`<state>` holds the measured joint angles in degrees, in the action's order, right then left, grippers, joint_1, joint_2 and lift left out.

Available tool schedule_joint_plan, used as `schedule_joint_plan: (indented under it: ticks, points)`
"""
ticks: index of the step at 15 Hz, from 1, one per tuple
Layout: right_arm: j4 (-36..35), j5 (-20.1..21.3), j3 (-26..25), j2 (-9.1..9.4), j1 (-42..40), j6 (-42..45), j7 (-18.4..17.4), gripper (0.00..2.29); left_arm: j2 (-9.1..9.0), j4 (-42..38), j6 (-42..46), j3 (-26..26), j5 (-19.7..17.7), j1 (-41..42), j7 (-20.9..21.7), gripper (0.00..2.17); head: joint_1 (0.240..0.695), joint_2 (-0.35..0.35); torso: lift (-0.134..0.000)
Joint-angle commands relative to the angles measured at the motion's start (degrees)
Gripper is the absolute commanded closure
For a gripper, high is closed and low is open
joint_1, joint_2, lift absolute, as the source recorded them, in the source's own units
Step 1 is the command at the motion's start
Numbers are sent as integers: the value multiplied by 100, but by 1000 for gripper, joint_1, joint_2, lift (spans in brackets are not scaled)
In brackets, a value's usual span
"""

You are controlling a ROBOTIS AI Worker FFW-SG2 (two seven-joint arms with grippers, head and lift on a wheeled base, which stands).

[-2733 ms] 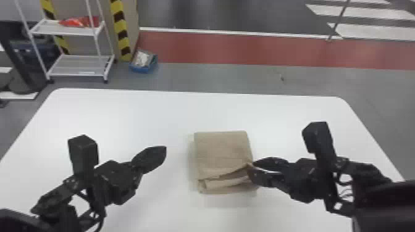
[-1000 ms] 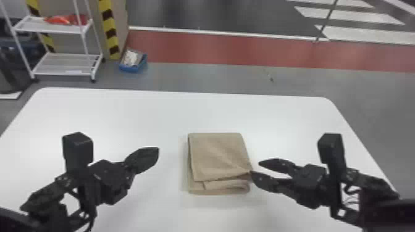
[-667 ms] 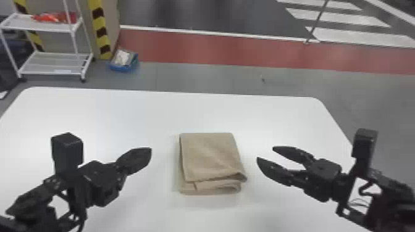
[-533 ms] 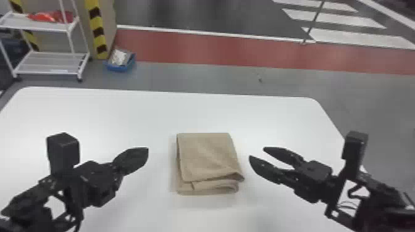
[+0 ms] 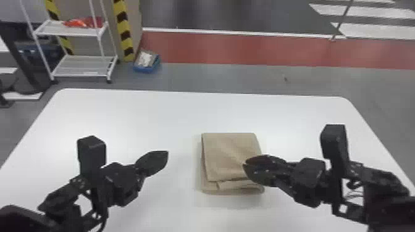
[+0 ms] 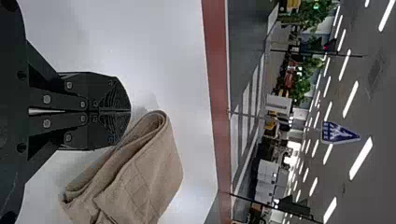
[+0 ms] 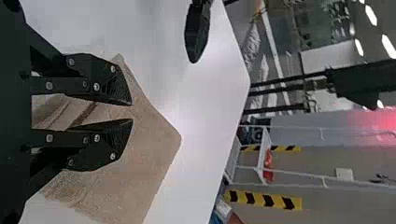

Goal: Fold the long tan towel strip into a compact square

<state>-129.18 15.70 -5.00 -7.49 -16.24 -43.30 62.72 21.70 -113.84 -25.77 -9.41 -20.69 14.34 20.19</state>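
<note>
with twelve o'clock pointing away from the robot, the lower fold [image 5: 210, 185] of the towel [image 5: 231, 154] peeks out along the six o'clock side, a narrow lip past the top layer, and a loose flap [image 5: 236, 184] runs along there toward four o'clock.

next out is the right gripper [image 7: 132, 112], much the nearer of the two. it comes in from about four o'clock, its fingers parted by a small gap and nothing pinched between them, the tips over the towel's three o'clock side; i cannot tell whether they touch it. from those tips most of the cloth lies toward nine and ten, the flap toward seven. the left gripper [image 5: 168, 153] is just off the other side, fingers together and empty, with the towel at its three o'clock.

the towel is close to square, so its long axis gives little guidance. the fold looks nearly done. i judge the uneven near side matters most: a tidying move by the right gripper probably needs to work toward seven, lightly, or the top layer could drag askew.

farther on, the towel's twelve o'clock edge lies fairly straight on the white tabletop [image 5: 197, 108].
</note>
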Motion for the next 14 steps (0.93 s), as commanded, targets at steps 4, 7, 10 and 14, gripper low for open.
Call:
schedule_joint_plan:
  ticks: [4,7,10,14]
  points:
    - [-187,1128,307,-622,429,203,592,923,1,-95,-91,18,13,86,-32,1723,695,-53,-124]
    - [165,1365,395,-807,402,871,900,920,-35,-104,-266,44,65,86,-50,1723,695,-67,-124]
    - [701,1875,667,-842,561,1908,1198,836,-35,-139,-354,70,101,78,-50,1723,695,-59,-124]
    - [1017,2385,992,-833,833,1961,1295,836,-17,-192,-390,70,118,86,-59,1723,695,-45,-124]
